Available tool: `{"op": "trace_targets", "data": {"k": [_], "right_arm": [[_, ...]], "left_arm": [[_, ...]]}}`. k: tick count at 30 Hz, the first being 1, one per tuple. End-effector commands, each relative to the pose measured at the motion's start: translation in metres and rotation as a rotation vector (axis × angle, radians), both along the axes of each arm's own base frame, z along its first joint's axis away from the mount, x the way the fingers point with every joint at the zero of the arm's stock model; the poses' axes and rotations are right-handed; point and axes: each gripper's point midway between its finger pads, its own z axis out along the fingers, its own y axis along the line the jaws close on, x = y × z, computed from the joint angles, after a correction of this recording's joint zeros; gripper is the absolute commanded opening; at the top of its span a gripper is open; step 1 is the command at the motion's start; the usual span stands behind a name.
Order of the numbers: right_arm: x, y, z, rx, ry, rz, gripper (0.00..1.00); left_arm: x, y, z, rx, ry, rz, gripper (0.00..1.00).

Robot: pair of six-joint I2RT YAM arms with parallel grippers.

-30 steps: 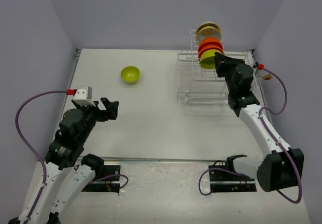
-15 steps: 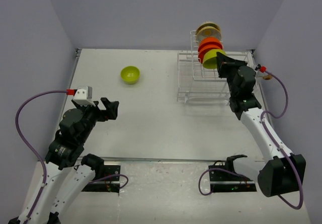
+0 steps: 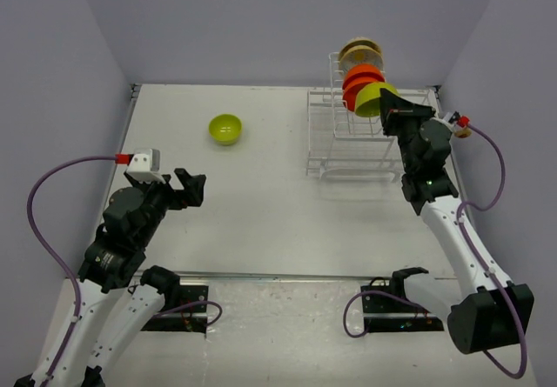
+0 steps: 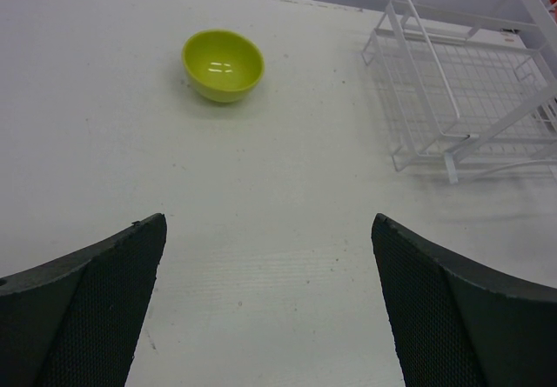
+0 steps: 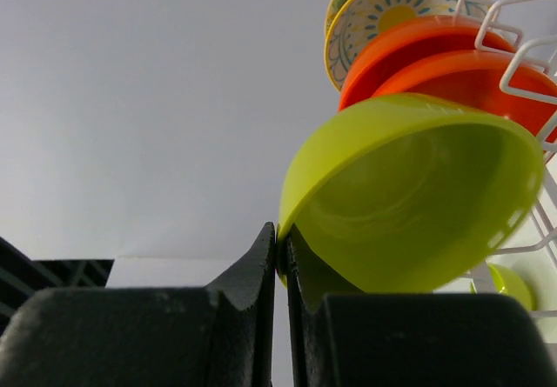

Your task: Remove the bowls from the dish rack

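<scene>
My right gripper is shut on the rim of a lime-green bowl, holding it tilted above the upright end of the white wire dish rack. Behind it in the rack slots stand two orange-red bowls and two cream floral bowls. Another lime-green bowl sits upright on the table at the back left. My left gripper hangs open over the table, well short of that bowl, with nothing between its fingers.
The low basket part of the rack lies to the right of the left gripper. Purple walls close the table at the back and both sides. A purple cable loops beside the left arm.
The right gripper has closed on the lime-green bowl's rim and lifted it up and to the right, out of its slot. The left arm has not moved.
</scene>
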Motion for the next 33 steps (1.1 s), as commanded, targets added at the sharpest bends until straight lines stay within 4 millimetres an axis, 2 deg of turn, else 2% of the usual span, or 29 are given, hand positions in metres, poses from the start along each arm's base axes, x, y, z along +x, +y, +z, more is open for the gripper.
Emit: {"op": "trace_targets", "data": {"k": [1, 3, 6, 7, 10, 11, 13, 14, 15, 16, 17, 18, 19, 20, 21, 22, 23, 25, 26, 27, 28, 29, 30, 31, 33], "right_arm": [[-0.014, 0.005, 0.044, -0.036, -0.143, 0.033, 0.0], [-0.017, 0.009, 0.05, -0.091, -0.17, 0.051, 0.0], [-0.025, 0.026, 0.061, -0.254, -0.231, 0.133, 0.0], [-0.035, 0.044, 0.066, -0.319, -0.268, 0.234, 0.0], [-0.047, 0.063, 0.062, -0.478, -0.318, 0.327, 0.0], [-0.051, 0.067, 0.056, -0.507, -0.324, 0.354, 0.0], [-0.065, 0.068, 0.061, -0.614, -0.39, 0.338, 0.0], [-0.074, 0.074, 0.061, -0.708, -0.426, 0.354, 0.0], [-0.079, 0.08, 0.06, -0.763, -0.452, 0.375, 0.0], [-0.085, 0.088, 0.058, -0.832, -0.477, 0.407, 0.0], [-0.1, 0.107, 0.062, -0.977, -0.573, 0.469, 0.0], [-0.103, 0.119, 0.041, -1.058, -0.53, 0.551, 0.0], [-0.111, 0.132, 0.034, -1.147, -0.56, 0.603, 0.0], [-0.131, 0.155, 0.033, -1.302, -0.679, 0.669, 0.0], [-0.136, 0.16, 0.008, -1.385, -0.621, 0.734, 0.0], [-0.141, 0.17, -0.003, -1.457, -0.633, 0.766, 0.0], [-0.157, 0.186, -0.016, -1.575, -0.713, 0.815, 0.0], [-0.171, 0.195, -0.043, -1.707, -0.748, 0.89, 0.0], [-0.19, 0.209, -0.062, -1.757, -0.814, 0.959, 0.0], [-0.195, 0.211, -0.07, -1.853, -0.885, 0.962, 0.0], [-0.202, 0.215, -0.077, -1.891, -0.934, 0.976, 0.0], [-0.214, 0.219, -0.084, -1.939, -1.031, 0.989, 0.0], [-0.22, 0.222, -0.086, -1.954, -1.087, 0.994, 0.0], [-0.228, 0.225, -0.091, -1.964, -1.141, 1.008, 0.0], [-0.227, 0.226, -0.095, -2.011, -1.159, 1.005, 0.0]], "left_arm": [[0.005, 0.001, 0.006, 0.023, -0.028, 0.005, 1.0], [0.006, 0.002, 0.006, 0.025, -0.024, 0.008, 1.0], [0.008, 0.005, 0.01, 0.033, -0.02, 0.027, 1.0], [0.008, 0.005, 0.013, 0.035, -0.017, 0.03, 1.0], [0.008, 0.002, 0.021, 0.02, 0.003, 0.022, 1.0], [0.007, 0.0, 0.034, 0.005, -0.018, 0.011, 1.0], [0.008, -0.007, 0.046, -0.024, -0.026, -0.015, 1.0], [0.006, -0.011, 0.066, -0.048, -0.061, -0.04, 1.0], [0.005, -0.013, 0.075, -0.058, -0.073, -0.052, 1.0], [0.009, -0.018, 0.083, -0.071, -0.07, -0.066, 1.0], [0.005, -0.024, 0.107, -0.097, -0.109, -0.103, 1.0], [0.011, -0.031, 0.112, -0.101, -0.095, -0.124, 1.0], [0.013, -0.036, 0.121, -0.116, -0.097, -0.144, 1.0], [0.012, -0.042, 0.144, -0.135, -0.129, -0.175, 1.0], [0.012, -0.052, 0.15, -0.144, -0.123, -0.229, 1.0], [0.023, -0.063, 0.159, -0.148, -0.104, -0.261, 1.0], [0.022, -0.077, 0.162, -0.152, -0.084, -0.336, 1.0], [0.034, -0.098, 0.166, -0.16, -0.035, -0.421, 1.0], [0.034, -0.105, 0.166, -0.17, -0.02, -0.459, 1.0], [0.032, -0.115, 0.165, -0.182, 0.0, -0.517, 1.0], [0.037, -0.121, 0.16, -0.192, 0.029, -0.533, 1.0], [0.036, -0.128, 0.156, -0.198, 0.05, -0.573, 1.0], [0.036, -0.133, 0.151, -0.199, 0.071, -0.6, 1.0], [0.039, -0.14, 0.136, -0.194, 0.12, -0.625, 1.0], [0.037, -0.151, 0.118, -0.17, 0.18, -0.658, 1.0]]}}
